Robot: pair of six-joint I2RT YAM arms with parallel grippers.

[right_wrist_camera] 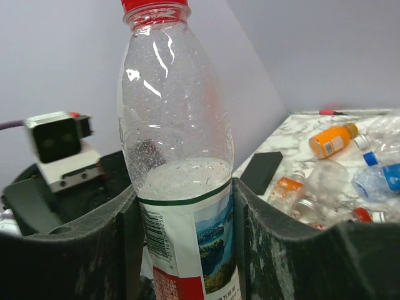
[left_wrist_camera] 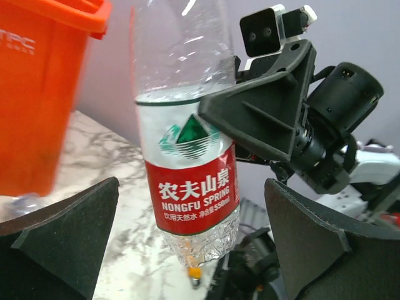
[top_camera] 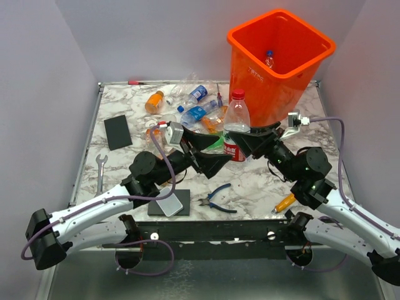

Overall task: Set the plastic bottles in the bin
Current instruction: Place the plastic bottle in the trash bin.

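Pinching a clear red-capped bottle [top_camera: 236, 124] (red label) are right jaws; left jaws gape.

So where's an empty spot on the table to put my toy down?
Bare marble lies in the far left corner, between the black pad and the orange bottle, and near the front between the pliers and the screwdriver. It's crowded by the bottle pile beside the bin and around the upright bottle.

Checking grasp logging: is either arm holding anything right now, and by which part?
The right gripper holds the upright red-capped bottle by its middle, jaws closed on either side. The left gripper is open just short of the bottle's base, gripping nothing.
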